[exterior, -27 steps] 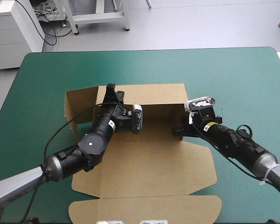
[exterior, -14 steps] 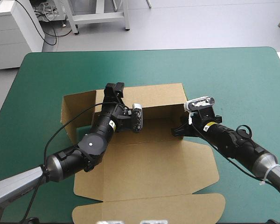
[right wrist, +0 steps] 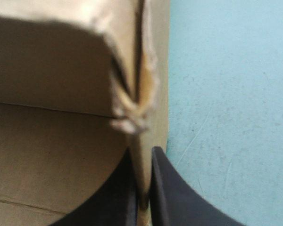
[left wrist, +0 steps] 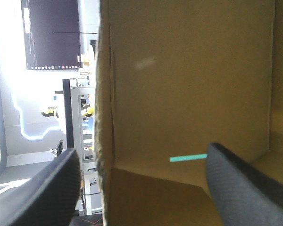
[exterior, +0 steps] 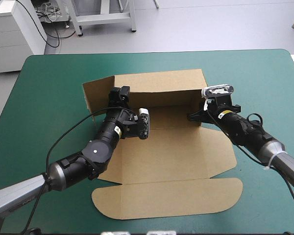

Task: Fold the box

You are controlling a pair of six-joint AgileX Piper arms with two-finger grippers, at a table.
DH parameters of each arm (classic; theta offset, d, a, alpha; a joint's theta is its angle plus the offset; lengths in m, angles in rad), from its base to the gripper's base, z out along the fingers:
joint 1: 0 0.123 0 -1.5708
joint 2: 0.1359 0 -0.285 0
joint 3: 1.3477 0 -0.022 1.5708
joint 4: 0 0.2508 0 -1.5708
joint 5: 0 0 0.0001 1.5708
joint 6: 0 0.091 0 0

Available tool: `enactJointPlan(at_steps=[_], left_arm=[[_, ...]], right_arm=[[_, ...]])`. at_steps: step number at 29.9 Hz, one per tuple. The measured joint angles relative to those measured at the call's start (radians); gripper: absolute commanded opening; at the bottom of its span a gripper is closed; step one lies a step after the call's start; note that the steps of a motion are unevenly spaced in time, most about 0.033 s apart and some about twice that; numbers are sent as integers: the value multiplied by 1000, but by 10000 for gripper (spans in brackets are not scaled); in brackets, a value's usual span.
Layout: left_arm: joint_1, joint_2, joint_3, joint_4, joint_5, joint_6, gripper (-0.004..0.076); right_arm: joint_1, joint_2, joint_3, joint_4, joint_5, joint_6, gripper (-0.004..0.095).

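Note:
The brown box [exterior: 171, 152] lies mid-table with its back wall [exterior: 157, 83] raised. A side flap [exterior: 95, 95] stands out at the left, and the lid [exterior: 171, 198] lies flat at the front. My left gripper [exterior: 118, 94] is open at the back wall's left corner. In the left wrist view, the wall's edge [left wrist: 106, 117] stands between the parted fingers of my left gripper [left wrist: 141, 165]. My right gripper [exterior: 192, 116] is shut on the box's right wall. In the right wrist view, its fingers [right wrist: 142, 188] pinch that board [right wrist: 144, 94].
The teal-green cover [exterior: 49, 78] shows on every side of the box. The lid's rounded edge [exterior: 225, 188] reaches toward the table's front. The right wall stands beside bare cover [right wrist: 226, 94].
My left gripper has opened and let go of the back wall. The right gripper, still shut on the right wall, has drawn the box to the right and farther back.

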Motion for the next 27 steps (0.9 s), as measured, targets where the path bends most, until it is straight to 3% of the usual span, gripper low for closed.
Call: enactJointPlan(at_steps=[13,16,21,27], left_arm=[[0,0,0,-1,-5,0,514],[0,0,0,-1,-5,0,407],[0,0,0,-1,-5,0,-5],[0,0,0,-4,-4,16,3]], right_arm=[[-27,149,-187,-3,65,-30,-16],[-27,153,-191,-3,70,-30,-16],[-27,153,-191,-4,72,-30,-16],[-27,153,-194,-4,81,-30,-16]])
